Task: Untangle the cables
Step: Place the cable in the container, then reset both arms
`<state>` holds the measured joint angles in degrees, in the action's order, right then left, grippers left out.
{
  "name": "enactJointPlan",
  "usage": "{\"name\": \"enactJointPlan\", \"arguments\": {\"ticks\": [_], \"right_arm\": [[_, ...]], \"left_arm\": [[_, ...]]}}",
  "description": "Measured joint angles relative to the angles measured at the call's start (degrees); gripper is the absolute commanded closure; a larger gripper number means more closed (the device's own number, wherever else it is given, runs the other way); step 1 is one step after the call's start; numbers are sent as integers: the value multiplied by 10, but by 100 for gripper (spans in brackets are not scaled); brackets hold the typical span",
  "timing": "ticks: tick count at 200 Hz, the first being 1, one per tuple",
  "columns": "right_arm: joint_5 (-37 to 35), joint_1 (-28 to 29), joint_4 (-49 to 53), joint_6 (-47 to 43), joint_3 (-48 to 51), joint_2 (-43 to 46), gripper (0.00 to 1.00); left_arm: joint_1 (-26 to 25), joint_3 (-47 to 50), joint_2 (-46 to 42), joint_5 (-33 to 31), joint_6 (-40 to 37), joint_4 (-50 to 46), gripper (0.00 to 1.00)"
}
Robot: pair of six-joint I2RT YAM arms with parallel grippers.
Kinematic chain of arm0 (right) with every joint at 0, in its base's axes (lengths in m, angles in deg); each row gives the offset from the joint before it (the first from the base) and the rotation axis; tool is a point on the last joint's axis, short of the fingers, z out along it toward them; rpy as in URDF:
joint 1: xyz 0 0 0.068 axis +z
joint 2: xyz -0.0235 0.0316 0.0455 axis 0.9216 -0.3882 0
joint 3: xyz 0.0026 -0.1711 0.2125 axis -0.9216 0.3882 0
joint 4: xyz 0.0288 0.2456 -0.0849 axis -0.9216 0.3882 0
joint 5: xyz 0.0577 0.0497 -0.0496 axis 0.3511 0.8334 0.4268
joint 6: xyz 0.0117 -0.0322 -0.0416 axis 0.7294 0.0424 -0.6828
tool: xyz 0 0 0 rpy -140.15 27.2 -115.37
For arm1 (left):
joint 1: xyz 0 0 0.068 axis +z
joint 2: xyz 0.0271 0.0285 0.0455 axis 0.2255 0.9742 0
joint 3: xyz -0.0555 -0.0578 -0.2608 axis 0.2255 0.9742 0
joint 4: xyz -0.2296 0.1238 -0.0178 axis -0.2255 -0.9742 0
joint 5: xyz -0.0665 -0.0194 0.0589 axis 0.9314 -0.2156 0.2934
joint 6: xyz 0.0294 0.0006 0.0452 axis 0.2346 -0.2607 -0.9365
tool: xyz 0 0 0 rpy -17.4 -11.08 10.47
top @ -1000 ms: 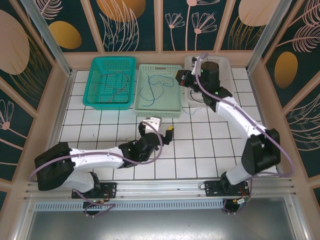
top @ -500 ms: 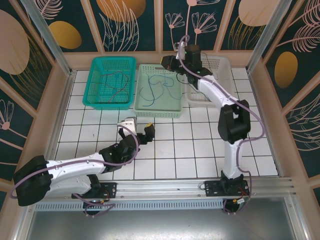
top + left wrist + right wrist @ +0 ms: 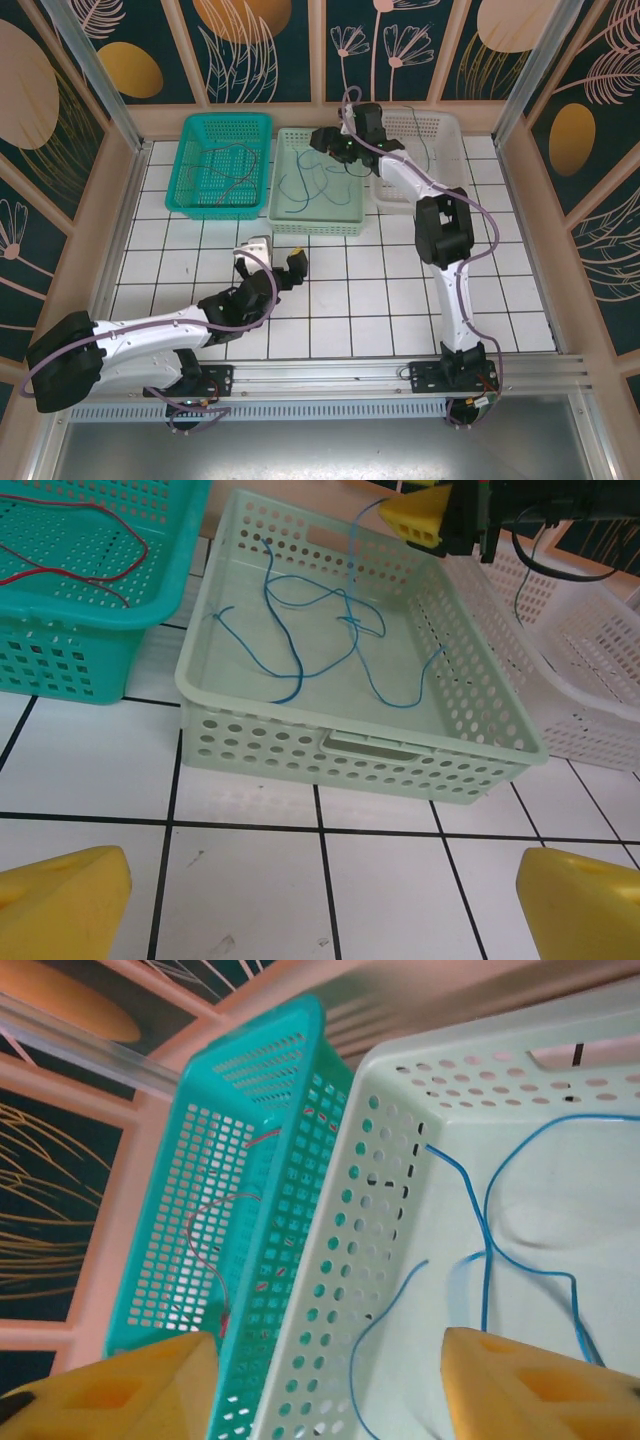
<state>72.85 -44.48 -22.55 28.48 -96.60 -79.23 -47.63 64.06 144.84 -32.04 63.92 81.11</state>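
Observation:
Several blue cables point(image 3: 300, 640) lie looped in the pale green basket point(image 3: 352, 228); from above the blue cables point(image 3: 310, 185) leave most of its floor bare. Red cables point(image 3: 80, 550) lie in the teal basket point(image 3: 195, 205), and the right wrist view shows a red cable point(image 3: 205, 1230) there too. A dark cable point(image 3: 530, 580) lies in the white basket point(image 3: 445, 125). My right gripper point(image 3: 322, 142) hangs over the pale green basket's far end, open, nothing between its yellow fingers point(image 3: 530, 1385); blue cables point(image 3: 480, 1230) lie below. My left gripper point(image 3: 275, 255) is open well above the tiles, in front of that basket.
The three baskets stand side by side along the back wall. White tiled floor point(image 3: 380, 290) stretches between them and the arm bases. Frame posts and patterned walls close in the sides and back.
My right gripper has swung left from the white basket to above the pale green basket and opened. My left arm drew back to the left, then stayed still.

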Motion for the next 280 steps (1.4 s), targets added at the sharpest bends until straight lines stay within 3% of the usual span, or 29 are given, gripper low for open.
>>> {"name": "enactJointPlan", "arguments": {"ticks": [43, 77, 106, 134, 165, 207, 258, 280], "right_arm": [[-23, 3, 55, -42, -23, 13, 21], [-41, 4, 70, -65, 47, 78, 22], [-95, 5, 13, -107, 253, 243, 16], [-231, -5, -117, -182, 531, 480, 7], [-382, -85, -309, -254, 798, 647, 7], [-445, -174, -480, -292, 1009, 629, 8], [-444, -197, -666, -310, 1017, 499, 12], [-421, -209, -700, -309, 1023, 474, 12]], "left_arm": [[7, -1, 0, -6, 2, -21, 1], [11, -19, 0, -17, -3, -33, 1], [14, -28, -14, -34, -18, -53, 1], [24, -20, -78, -48, -42, -60, 1], [64, 4, -129, -48, -68, -57, 1], [122, 10, -127, -41, -99, -61, 1], [190, 11, -128, -23, -146, -56, 1], [231, 22, -130, -16, -177, -38, 1]]}}
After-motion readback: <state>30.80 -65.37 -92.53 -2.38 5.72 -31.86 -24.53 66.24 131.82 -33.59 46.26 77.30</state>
